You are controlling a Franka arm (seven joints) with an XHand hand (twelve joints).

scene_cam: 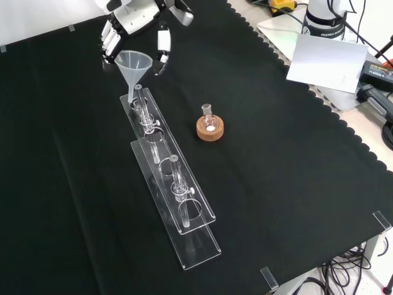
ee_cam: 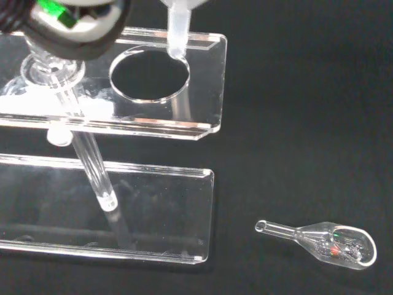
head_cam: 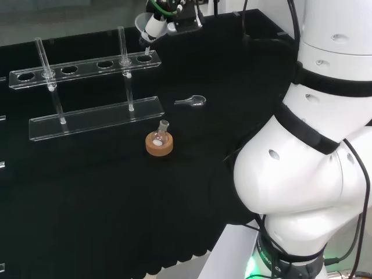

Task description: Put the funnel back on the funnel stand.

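On the bench's black cloth (scene_cam: 288, 160) stands a clear plastic funnel stand (scene_cam: 172, 184), a two-tier rack with a row of round holes in its upper shelf. The black and white hand (scene_cam: 138, 24) hangs over the stand's end nearest the arm, its fingers curled around the rim of a translucent white plastic funnel (scene_cam: 134, 69), whose stem points down at the rim of the end hole, as the wrist view shows. A small round glass flask (scene_cam: 209, 120) on a cork ring (scene_cam: 210, 130) and a clear glass spoon-shaped vessel (ee_cam: 325, 243) lie apart from the stand; no writing is legible.
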